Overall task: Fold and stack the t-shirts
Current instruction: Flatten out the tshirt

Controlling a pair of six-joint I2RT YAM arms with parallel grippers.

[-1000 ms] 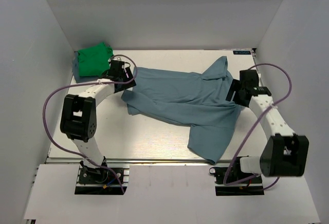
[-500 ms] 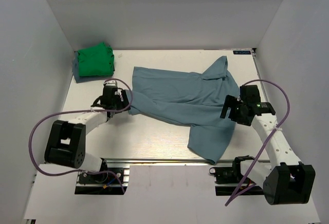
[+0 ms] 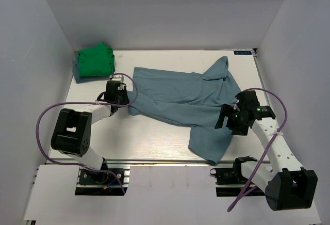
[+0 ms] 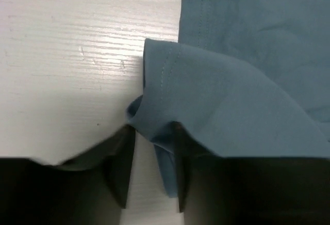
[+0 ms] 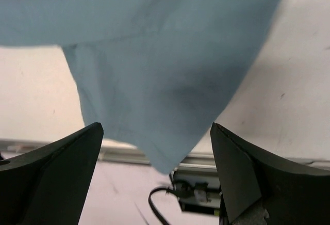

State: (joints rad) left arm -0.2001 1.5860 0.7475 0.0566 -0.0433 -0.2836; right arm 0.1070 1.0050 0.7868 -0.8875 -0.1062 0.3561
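Table (image 3: 103, 142) boxed on 3 sides: left wall (image 3: 31, 54), far wall (image 3: 165, 18), right wall (image 3: 304, 54).

Blue-grey shirt (image 3: 180, 93) sprawls over centre and right. Its near flap reaches the near rail (image 3: 154, 161).

Bare board in 3 places: wide patch near left, between shirt and rail; narrow strip along far wall; thin strip right of shirt.

Far-left corner blocked by folded green shirt (image 3: 95, 60).

Left arm lies across the left lane. Left cable (image 3: 44, 116) loops out close to left wall.

Left gripper (image 3: 122, 100) at shirt's left edge, cloth fold between jaws.

Right gripper (image 3: 225, 117) over shirt's right side, jaws wide, nothing between them. Right cable (image 3: 281, 103) arcs toward right wall.
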